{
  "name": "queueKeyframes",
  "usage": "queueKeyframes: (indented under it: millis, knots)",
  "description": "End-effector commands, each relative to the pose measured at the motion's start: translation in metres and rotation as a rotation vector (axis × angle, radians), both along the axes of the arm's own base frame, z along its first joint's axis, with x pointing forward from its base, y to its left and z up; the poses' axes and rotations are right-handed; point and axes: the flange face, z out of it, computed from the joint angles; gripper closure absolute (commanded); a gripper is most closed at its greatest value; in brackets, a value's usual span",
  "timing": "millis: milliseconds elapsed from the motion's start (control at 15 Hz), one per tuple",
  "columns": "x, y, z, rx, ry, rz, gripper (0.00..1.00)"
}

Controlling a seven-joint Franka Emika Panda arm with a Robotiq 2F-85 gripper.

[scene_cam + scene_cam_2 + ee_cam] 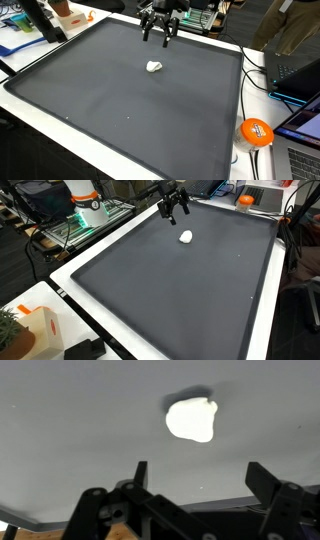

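The gripper (200,475) hangs above the mat (60,420) with its jaws spread wide and nothing between them; both exterior views show it clear of the surface (158,40) (172,218). Just ahead of the fingertips, apart from them, a small white lump (191,419) lies flat on the mat, alone near the far edge (154,67) (186,237). Its outline is rounded and uneven, with one side bulging, and it casts a thin shadow, so it sits low. It is probably very light and somewhat soft, like putty or wadded paper, though the pictures cannot settle which. A hold from straight above, jaws astride its narrower width and fingertips brought almost to the mat, looks safest; a firm squeeze may deform it, and an off-centre touch may push it along. Farther out, a clear jar with an orange lid (255,132) rests beyond the mat's rim.
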Motion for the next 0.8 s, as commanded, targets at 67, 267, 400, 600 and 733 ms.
queueKeyframes:
  millis: [67, 267, 400, 600, 733]
  knots:
    - [-0.028, -0.043, -0.014, 0.013, 0.107, 0.155, 0.0]
    - [-0.041, -0.053, -0.013, 0.07, 0.12, 0.256, 0.0]
    - [-0.051, -0.054, -0.013, 0.066, 0.146, 0.272, 0.0]
    - [-0.061, -0.063, -0.015, 0.008, 0.152, 0.229, 0.0]
    - [-0.057, -0.064, 0.003, 0.009, 0.105, 0.199, 0.0]
